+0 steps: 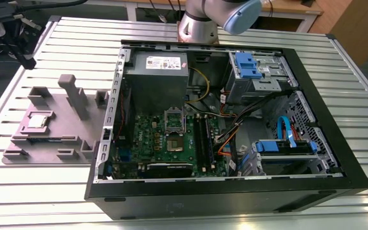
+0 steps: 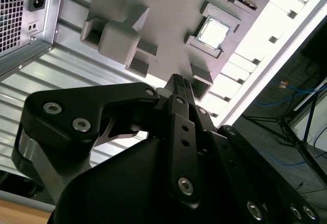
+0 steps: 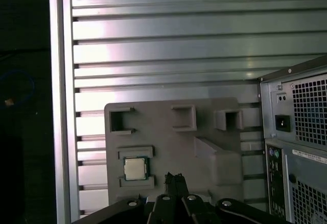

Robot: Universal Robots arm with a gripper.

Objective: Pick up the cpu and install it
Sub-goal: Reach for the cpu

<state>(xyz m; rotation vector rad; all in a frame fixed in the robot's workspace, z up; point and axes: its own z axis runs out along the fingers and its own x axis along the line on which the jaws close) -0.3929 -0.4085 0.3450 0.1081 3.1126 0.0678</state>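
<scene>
The cpu [image 1: 39, 120] is a small silvery square lying flat in a pocket of the grey fixture plate [image 1: 56, 139], at the exterior view's left of the open computer case. It also shows as the cpu [image 3: 135, 169] in the first wrist view and the cpu [image 2: 213, 32] in the second. My gripper [image 3: 174, 177] hovers high above the fixture, a little to one side of the chip, with its black fingers together and nothing between them. The gripper [image 2: 179, 82] looks the same in the second wrist view. On the green motherboard [image 1: 152, 139] the socket [image 1: 174, 143] lies uncovered, its metal frame [image 1: 173, 120] hinged up.
The fixture plate carries tall grey posts [image 1: 75, 96] and empty pockets. The case [image 1: 235, 187] has black walls, a grey power supply [image 1: 155, 72], blue drive cages [image 1: 248, 67], loose cables and upright memory sticks [image 1: 203, 136]. The slatted aluminium table [image 1: 43, 191] ends at an edge [image 3: 64, 106] near the fixture.
</scene>
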